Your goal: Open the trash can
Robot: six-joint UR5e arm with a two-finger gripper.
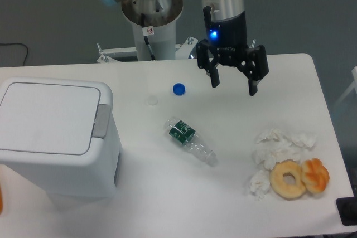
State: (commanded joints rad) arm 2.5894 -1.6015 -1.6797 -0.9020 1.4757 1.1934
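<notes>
The trash can (53, 137) is a large white boxy bin at the table's left. Its flat lid (47, 116) lies shut and a grey push tab (101, 120) sits on the lid's right edge. My gripper (234, 85) hangs over the back middle of the table, well to the right of the bin and apart from it. Its two black fingers are spread open and hold nothing.
A clear plastic bottle with a green label (189, 140) lies in the table's middle. A blue cap (178, 88) and a white cap (152, 100) lie behind it. Crumpled tissues (279, 149), a doughnut (288, 179) and an orange pastry (315, 174) lie front right.
</notes>
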